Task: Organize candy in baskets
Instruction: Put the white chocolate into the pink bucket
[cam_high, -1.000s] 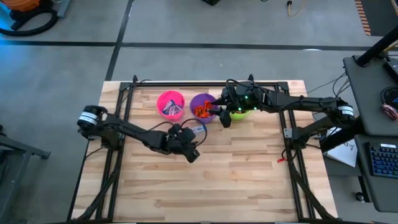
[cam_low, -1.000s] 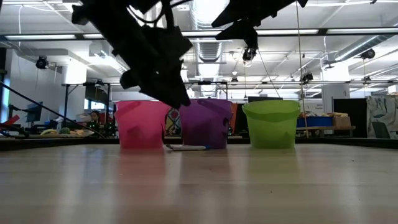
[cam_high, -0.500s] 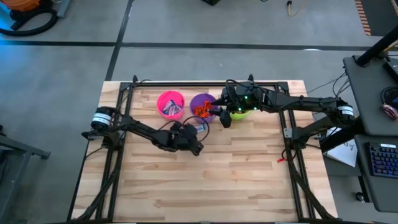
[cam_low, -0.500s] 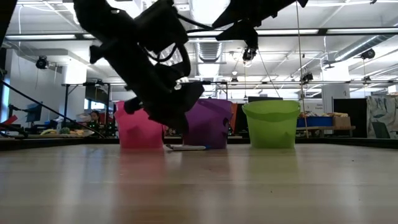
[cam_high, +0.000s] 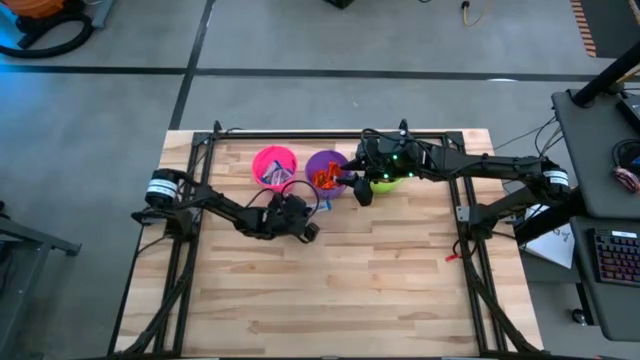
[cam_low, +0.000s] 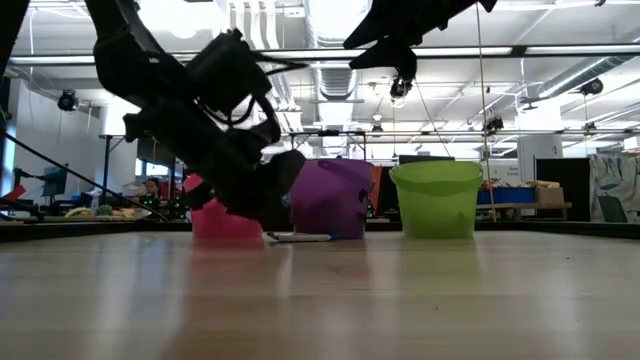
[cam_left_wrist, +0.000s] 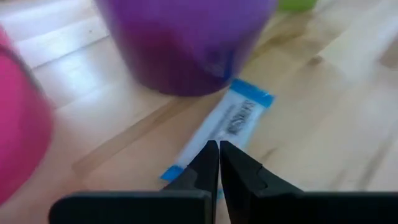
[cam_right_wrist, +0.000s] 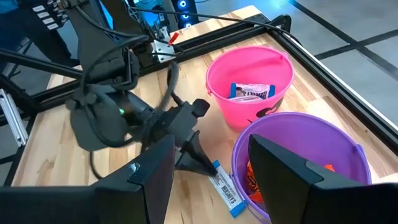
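Left gripper at a blue-and-white candy beside the purple bucket.

High view: left gripper (cam_high: 308, 226) sat at 6 o'clock of the purple bucket (cam_high: 325, 171); right gripper (cam_high: 360, 188) waited above it.
Left wrist view: fingers (cam_left_wrist: 205, 163) together (tips over the candy (cam_left_wrist: 222, 129)).
Right wrist view: fingers (cam_right_wrist: 283, 168) apart, pink bucket (cam_right_wrist: 249, 74) holding candy.

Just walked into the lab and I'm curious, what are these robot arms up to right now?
They are sorting candy into baskets. The left gripper, fingers shut, is low over a blue-and-white candy bar lying on the table beside the purple basket. The pink basket holds blue-and-white candy, the purple one orange candy. The right gripper, open, hovers above the purple basket, next to the green basket.
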